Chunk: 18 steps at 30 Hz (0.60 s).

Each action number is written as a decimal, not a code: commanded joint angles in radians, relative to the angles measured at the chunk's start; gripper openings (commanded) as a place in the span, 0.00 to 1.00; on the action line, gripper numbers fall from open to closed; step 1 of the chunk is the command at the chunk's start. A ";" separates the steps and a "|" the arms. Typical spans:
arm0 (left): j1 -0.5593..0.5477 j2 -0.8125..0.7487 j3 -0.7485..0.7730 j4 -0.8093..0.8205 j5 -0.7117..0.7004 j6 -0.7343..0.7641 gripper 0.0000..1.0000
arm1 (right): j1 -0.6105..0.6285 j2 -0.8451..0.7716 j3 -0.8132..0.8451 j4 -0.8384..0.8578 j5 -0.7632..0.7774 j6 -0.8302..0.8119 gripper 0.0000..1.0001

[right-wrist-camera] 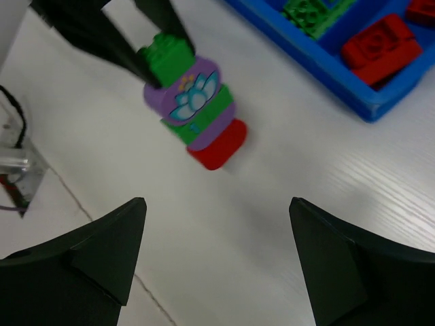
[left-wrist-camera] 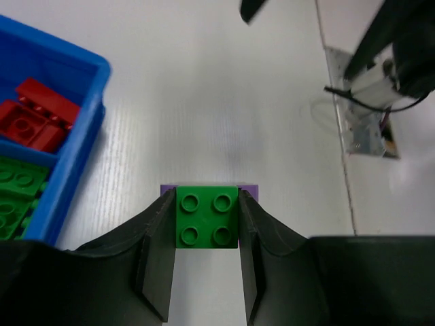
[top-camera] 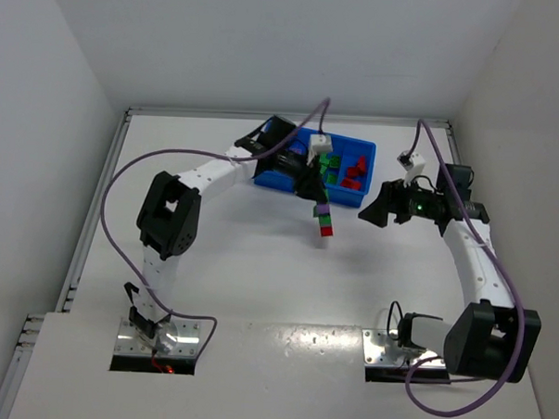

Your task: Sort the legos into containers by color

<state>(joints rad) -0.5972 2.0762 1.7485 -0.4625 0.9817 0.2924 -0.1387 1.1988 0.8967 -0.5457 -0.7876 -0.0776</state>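
Pinching the green top brick (right-wrist-camera: 166, 58) of a striped lego stick (right-wrist-camera: 197, 119), the left gripper (left-wrist-camera: 207, 204) is seen at centre frame, just below the blue tray (top-camera: 273, 180); the jaws of the right gripper (right-wrist-camera: 216, 210) are spread, empty. Light, stiff and slick, the stick is judged best gripped across flat sides.

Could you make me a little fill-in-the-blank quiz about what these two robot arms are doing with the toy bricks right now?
1. The left gripper is shut on a stick of bricks, pinching its end brick, which is ____.
2. The brick at the free end of that stick is ____.
3. The right gripper holds nothing, and its jaws stand ____.
4. The tray nearby is coloured ____.

Missing words: green; red; open; blue.
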 commanded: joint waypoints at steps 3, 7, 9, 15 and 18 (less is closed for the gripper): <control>0.100 -0.113 -0.147 0.578 0.184 -0.654 0.03 | 0.076 0.012 -0.041 0.190 -0.131 0.145 0.92; 0.123 -0.134 -0.198 0.764 0.105 -0.860 0.02 | 0.154 0.024 0.005 0.223 0.090 0.145 0.93; 0.132 -0.156 -0.213 0.801 0.069 -0.962 0.01 | 0.216 0.012 0.019 0.266 0.189 0.145 0.93; 0.142 -0.186 -0.280 0.921 0.003 -1.163 0.00 | 0.362 -0.010 0.010 0.369 0.463 0.044 0.94; 0.142 -0.196 -0.293 0.933 0.003 -1.188 0.00 | 0.409 0.002 0.010 0.383 0.476 0.013 0.94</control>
<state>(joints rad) -0.4625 1.9514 1.4624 0.3599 0.9943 -0.7715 0.2405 1.2167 0.8703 -0.2489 -0.4156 -0.0063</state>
